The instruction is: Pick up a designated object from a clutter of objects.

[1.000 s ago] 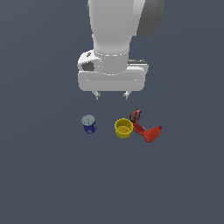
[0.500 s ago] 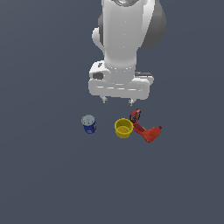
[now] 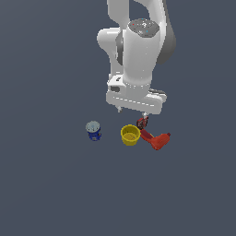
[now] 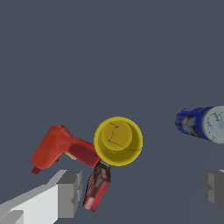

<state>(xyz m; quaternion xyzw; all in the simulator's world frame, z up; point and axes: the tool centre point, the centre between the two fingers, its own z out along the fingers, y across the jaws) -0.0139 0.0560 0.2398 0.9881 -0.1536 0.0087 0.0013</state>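
Gripper [image 3: 132,110] seemingly open, pointing down

Can [image 3: 93,131]: well apart, on the exterior view's left of the cup [image 3: 130,135].
Block [image 3: 142,122]: touching cup, behind.
Drill [image 3: 157,139]: just beside cup, exterior view's right.

Dark red block [image 4: 97,187] lies beside one grey finger [image 4: 69,193], touching the yellow cup [image 4: 118,141]; jaws wide apart.

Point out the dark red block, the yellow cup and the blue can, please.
dark red block [image 4: 97,187], wrist view, middle of its body.
yellow cup [image 3: 130,135], exterior view, inside of its mouth.
blue can [image 3: 93,132], exterior view, its blue side wall.
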